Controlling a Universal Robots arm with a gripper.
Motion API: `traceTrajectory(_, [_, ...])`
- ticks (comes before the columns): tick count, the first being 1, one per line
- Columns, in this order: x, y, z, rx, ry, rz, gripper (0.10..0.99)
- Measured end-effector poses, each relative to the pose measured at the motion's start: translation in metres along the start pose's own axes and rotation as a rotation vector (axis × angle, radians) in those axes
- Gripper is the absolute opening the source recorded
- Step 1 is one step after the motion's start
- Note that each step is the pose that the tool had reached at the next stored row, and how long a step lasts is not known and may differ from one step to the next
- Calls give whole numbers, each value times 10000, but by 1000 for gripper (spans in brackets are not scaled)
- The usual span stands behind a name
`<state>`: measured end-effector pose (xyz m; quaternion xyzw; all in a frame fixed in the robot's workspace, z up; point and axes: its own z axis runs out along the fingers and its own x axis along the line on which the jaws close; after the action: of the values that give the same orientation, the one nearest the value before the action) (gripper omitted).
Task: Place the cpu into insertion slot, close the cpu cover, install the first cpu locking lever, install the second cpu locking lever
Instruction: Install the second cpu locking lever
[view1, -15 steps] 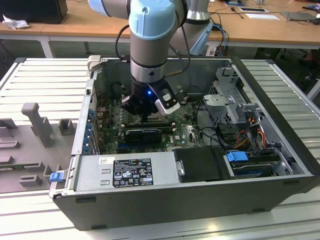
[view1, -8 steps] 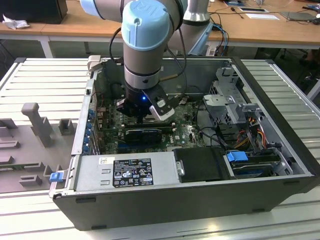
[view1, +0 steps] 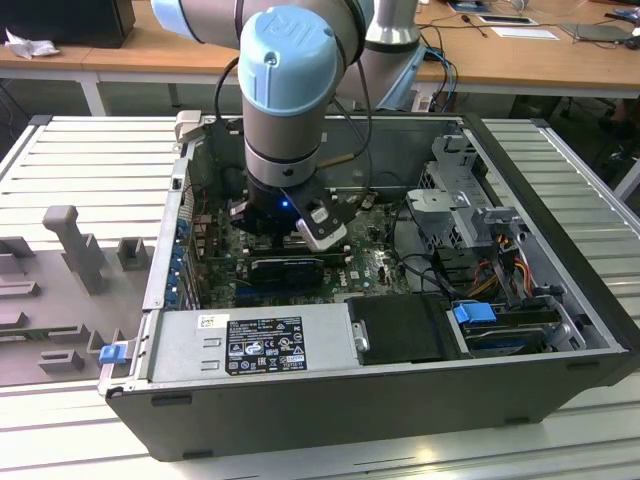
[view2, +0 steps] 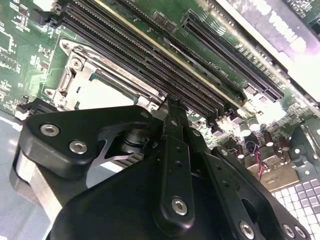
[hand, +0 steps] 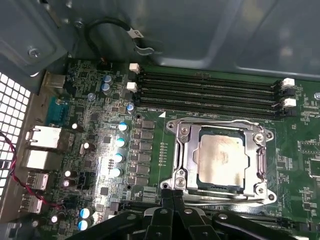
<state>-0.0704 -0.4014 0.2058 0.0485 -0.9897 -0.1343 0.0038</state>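
- First wrist view, nearest the camera: the gripper (hand: 171, 196) hangs low over the motherboard (hand: 150, 150), its two black fingers (hand: 165, 210) pressed together with no gap and nothing between them
- Their tips sit at the near edge of the socket assembly, touching or just above a thin metal bar there that looks like a locking lever (hand: 220, 198); contact cannot be told for certain
- Just beyond the tips, the cpu (hand: 221, 159) lies flat in the insertion slot (hand: 200, 181), its pale metal top showing through the cut-out
- The cpu cover (hand: 260, 162) is down around the chip, its silver frame lying level on the socket
- Judged from this, the chip is seated and the cover closed, and the work stands at the levers
- The chip looks light, stiff and fragile underneath, best held by its edges; seated as it is, it needs no more handling
- A lever is thin springy wire, slippery on metal, best pushed near its free hooked end
- Farther on, four memory slots (hand: 210, 95) run along the socket's far side, empty, with white latches (hand: 286, 84) at their ends
- In the exterior view the arm (view1: 295, 90) reaches down into the open computer case (view1: 560, 340), which lies on its side on a slatted metal table (view1: 70, 160)
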Motion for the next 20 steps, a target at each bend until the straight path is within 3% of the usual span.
traceTrajectory(3, [4,-21,20,-135,-14,-4,106])
traceTrajectory(14, [39,-110,72,-815,-88,-21,106])
traceTrajectory(20, [39,-120,109,-879,-94,-22,106])
